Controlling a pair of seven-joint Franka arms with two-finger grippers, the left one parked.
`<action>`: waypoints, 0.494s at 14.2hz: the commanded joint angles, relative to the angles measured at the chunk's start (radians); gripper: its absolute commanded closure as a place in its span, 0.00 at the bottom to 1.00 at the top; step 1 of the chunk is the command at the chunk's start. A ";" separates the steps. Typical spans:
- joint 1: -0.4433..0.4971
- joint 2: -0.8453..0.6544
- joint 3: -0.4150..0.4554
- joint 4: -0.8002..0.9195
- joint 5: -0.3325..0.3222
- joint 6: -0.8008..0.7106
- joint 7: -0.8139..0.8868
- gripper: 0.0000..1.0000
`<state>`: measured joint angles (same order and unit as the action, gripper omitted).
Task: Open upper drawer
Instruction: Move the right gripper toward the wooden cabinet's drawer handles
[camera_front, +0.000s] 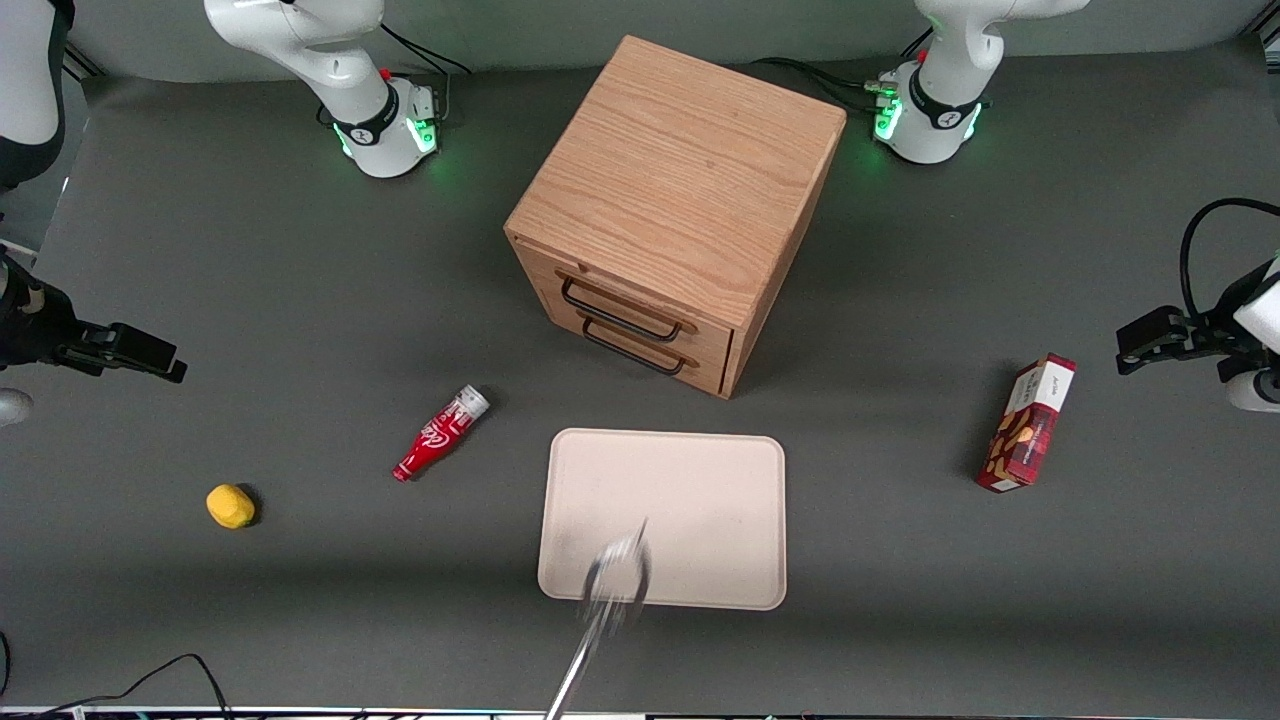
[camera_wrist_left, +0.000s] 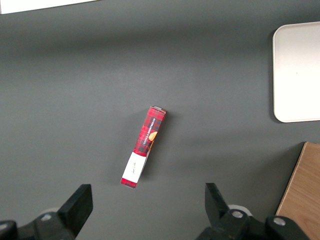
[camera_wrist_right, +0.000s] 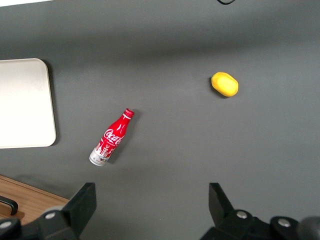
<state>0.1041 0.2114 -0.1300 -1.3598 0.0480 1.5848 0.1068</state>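
The wooden cabinet (camera_front: 680, 190) stands mid-table with its two drawer fronts turned toward the front camera and the working arm's end. The upper drawer (camera_front: 625, 303) sits flush with the cabinet, its thin black wire handle (camera_front: 622, 318) just above the lower drawer's handle (camera_front: 636, 356). My gripper (camera_front: 165, 362) hovers over the mat well off toward the working arm's end, far from the drawer. It is open with nothing between its fingers (camera_wrist_right: 82, 202). In the right wrist view a corner of the cabinet (camera_wrist_right: 30, 205) shows beside the gripper (camera_wrist_right: 150, 202).
A red cola bottle (camera_front: 440, 433) lies on the mat between my gripper and the cabinet. A yellow lump (camera_front: 230, 505) sits nearer the front camera. A beige tray (camera_front: 700, 480) lies in front of the cabinet, with a blurred metal rod (camera_front: 610, 590) over it. A red box (camera_front: 1027, 423) lies toward the parked arm's end.
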 joint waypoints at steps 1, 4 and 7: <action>0.009 0.003 -0.005 0.015 0.006 -0.022 0.022 0.00; 0.011 0.008 0.000 0.019 0.007 -0.022 0.019 0.00; 0.080 0.011 -0.006 0.021 0.006 -0.028 0.005 0.00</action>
<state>0.1255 0.2142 -0.1242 -1.3598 0.0480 1.5837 0.1061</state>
